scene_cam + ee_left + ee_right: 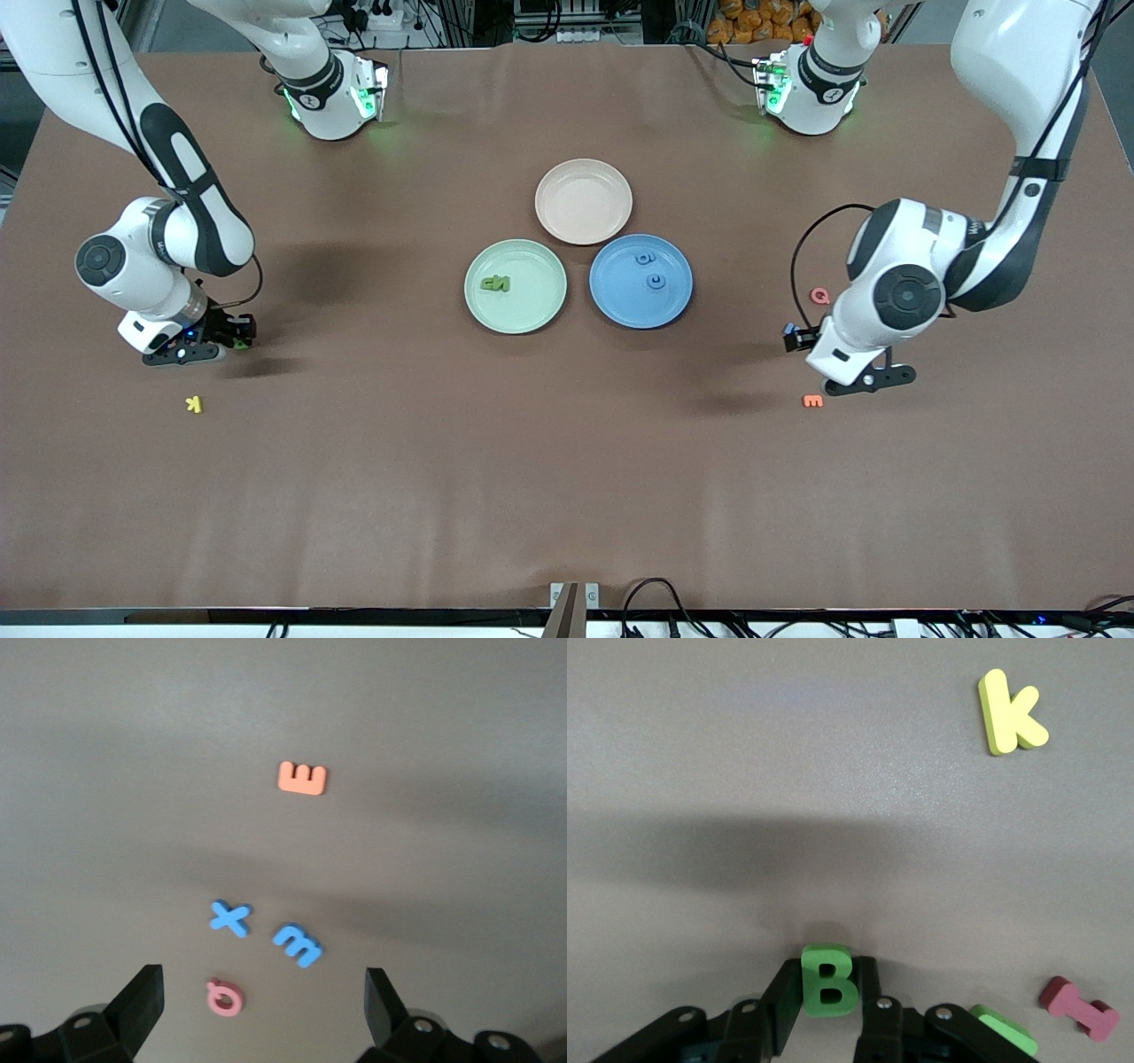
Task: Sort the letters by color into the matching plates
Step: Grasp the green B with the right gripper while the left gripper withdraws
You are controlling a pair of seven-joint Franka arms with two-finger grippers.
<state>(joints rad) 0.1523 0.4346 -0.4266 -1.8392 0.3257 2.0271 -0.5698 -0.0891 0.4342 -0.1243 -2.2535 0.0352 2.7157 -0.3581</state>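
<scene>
Right end effector (829,1010): low over the brown surface (567,461) at the right arm's end, fingers clamped on a chunky green foam letter B (828,981).
Left end effector (264,1003): fingers spread wide, empty, above a blue foam x (230,919) and blue foam m (298,944).
Pale mint green round plate (532,312): holds two green letters (495,283).
Medium blue round plate (625,306): holds two blue letters (650,269).

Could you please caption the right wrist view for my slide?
Right pincer shut on green letter B, yellow K lying on the brown table.
</scene>
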